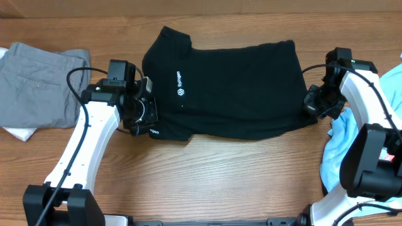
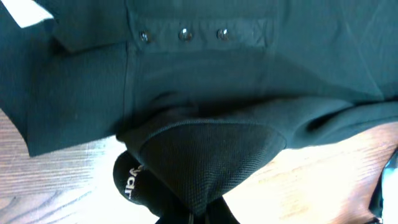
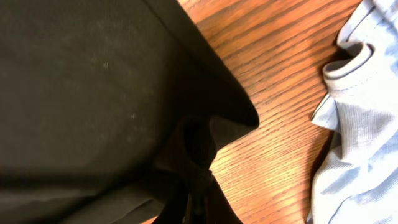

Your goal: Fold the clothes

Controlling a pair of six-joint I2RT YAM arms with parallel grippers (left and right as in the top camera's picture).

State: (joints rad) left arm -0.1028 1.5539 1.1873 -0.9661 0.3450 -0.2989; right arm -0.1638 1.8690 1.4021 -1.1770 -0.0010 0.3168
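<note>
— Black knit cloth fills the bottom centre of the left wrist view, drawn to a tight pinch at the lower edge. Are the left jaws clenched on it?
— Yes. The left jaws are closed on a sleeve (image 2: 205, 155) of the black shirt (image 1: 232, 88). White lettering (image 2: 129, 183) shows on the fold just left of the pinch, and three buttons (image 2: 185, 34) sit in a row near the top of that view.
— And the right jaws?
— Clenched too, on the shirt's corner. At the bottom centre of the right wrist view the fabric gathers into a pucker where they grip it.
— Where does the shirt lie?
— Spread across the upper middle of the overhead frame on the wooden desk (image 1: 220, 182), collar toward the upper left, a white logo (image 1: 179, 85) on the chest. The left arm (image 1: 94, 135) meets it at the lower left sleeve, the right arm (image 1: 370, 94) at its right edge.
— Anything beside it?
— A light blue T-shirt (image 1: 333, 157) lies crumpled at the right edge of the overhead frame, with bare wood between it and the black shirt. Grey trousers (image 1: 38, 85) lie at the upper left over something white (image 1: 19, 133).
</note>
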